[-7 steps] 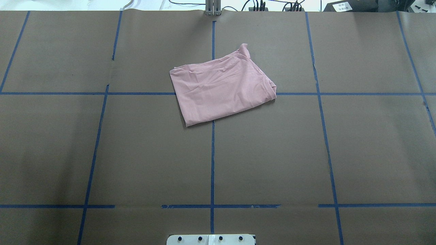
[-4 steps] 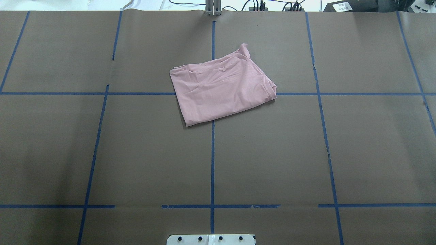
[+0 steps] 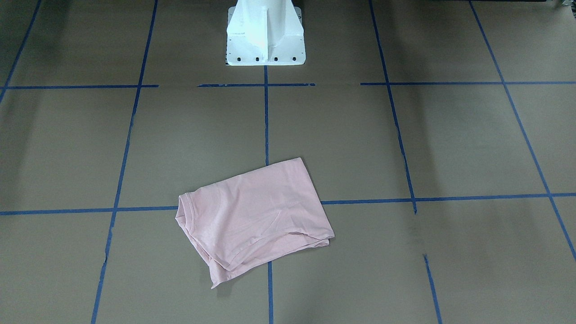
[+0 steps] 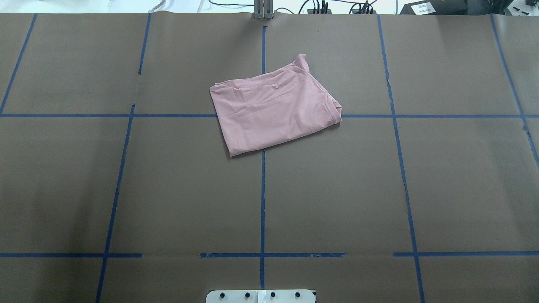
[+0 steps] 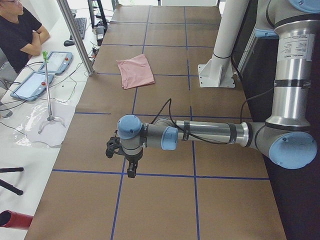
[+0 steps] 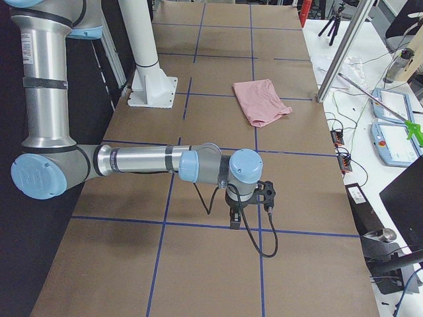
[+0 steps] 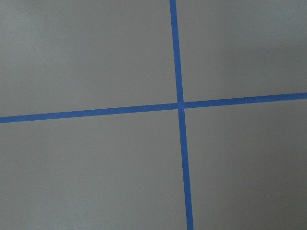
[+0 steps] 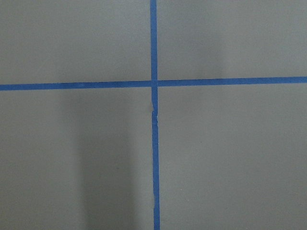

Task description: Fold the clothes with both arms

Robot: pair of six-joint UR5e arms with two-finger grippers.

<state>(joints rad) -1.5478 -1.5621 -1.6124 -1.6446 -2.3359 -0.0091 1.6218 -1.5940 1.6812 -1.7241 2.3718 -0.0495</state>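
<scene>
The clothes are one pale pink T-shirt (image 4: 273,107), folded into a rough rectangle and lying flat on the brown table just past its centre. The shirt also shows in the front view (image 3: 252,216) and in both side views (image 5: 135,71) (image 6: 261,100). My left gripper (image 5: 131,167) hangs over the table's left end, far from the shirt. The right gripper (image 6: 234,221) hangs over the right end, equally far. Neither one touches cloth, and I cannot tell if they are open or shut. Both wrist views show only brown table and blue tape.
Blue tape lines (image 4: 262,189) divide the table into a grid. The white pedestal base (image 3: 264,33) stands at the robot's side. A person (image 5: 22,30) sits beyond the far edge by teach pendants (image 5: 30,85), a metal post (image 5: 75,37) and cables.
</scene>
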